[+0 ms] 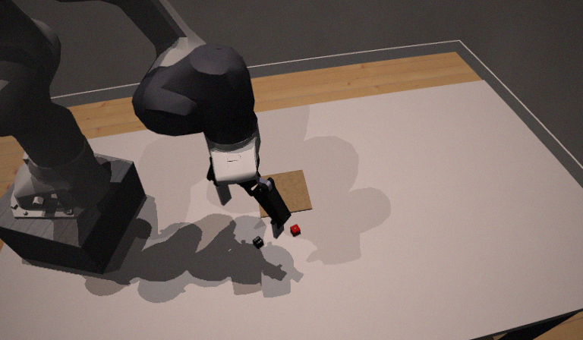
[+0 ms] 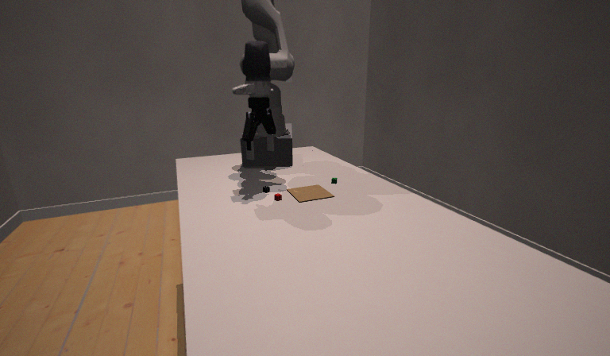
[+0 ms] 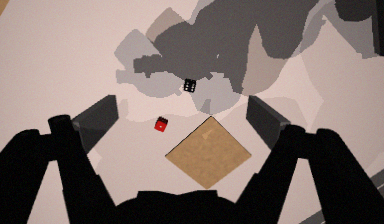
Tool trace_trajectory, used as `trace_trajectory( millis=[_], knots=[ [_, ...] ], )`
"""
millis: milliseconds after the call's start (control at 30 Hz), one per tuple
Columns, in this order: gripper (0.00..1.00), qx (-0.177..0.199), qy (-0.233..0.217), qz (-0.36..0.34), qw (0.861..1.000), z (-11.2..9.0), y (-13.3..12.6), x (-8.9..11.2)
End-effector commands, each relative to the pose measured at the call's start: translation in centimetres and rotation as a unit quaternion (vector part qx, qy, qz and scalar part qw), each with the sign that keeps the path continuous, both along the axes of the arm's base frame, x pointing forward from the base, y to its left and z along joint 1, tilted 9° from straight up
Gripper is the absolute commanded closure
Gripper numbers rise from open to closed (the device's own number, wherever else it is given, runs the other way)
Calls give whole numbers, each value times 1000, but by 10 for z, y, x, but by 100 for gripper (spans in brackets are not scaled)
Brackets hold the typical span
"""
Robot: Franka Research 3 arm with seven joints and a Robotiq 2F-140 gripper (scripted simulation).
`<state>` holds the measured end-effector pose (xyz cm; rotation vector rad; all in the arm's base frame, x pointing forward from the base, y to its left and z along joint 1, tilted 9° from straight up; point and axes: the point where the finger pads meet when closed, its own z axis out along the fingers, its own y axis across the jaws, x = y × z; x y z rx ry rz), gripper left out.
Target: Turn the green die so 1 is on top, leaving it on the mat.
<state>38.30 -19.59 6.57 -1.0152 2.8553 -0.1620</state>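
The green die [image 2: 333, 180] lies on the white table, off the brown mat [image 2: 310, 193], a short way past the mat's far right corner in the exterior view. Its top face is too small to read. The arm hides it in the top view, and the wrist view does not show it. My gripper [image 2: 259, 145] is open and empty, well above the table near the robot's base. In the wrist view the gripper [image 3: 181, 115] looks down on the mat [image 3: 208, 151]. In the top view the gripper [image 1: 253, 212] hangs over the mat's [image 1: 290, 190] near left part.
A red die [image 3: 160, 124] and a black die [image 3: 189, 85] lie on the table beside the mat, apart from each other. They also show in the top view, red [image 1: 294, 230] and black [image 1: 257, 241]. The robot's base block [image 1: 68, 215] stands at the left.
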Motion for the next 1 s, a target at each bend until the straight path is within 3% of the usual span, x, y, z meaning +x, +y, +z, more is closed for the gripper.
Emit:
trace_trajectory(
  millis=[0, 533, 967],
  knots=[
    [0, -1, -1, 3, 1000, -6, 0, 1],
    [0, -1, -1, 3, 1000, -88, -6, 14],
    [0, -1, -1, 3, 1000, -93, -6, 14]
  ],
)
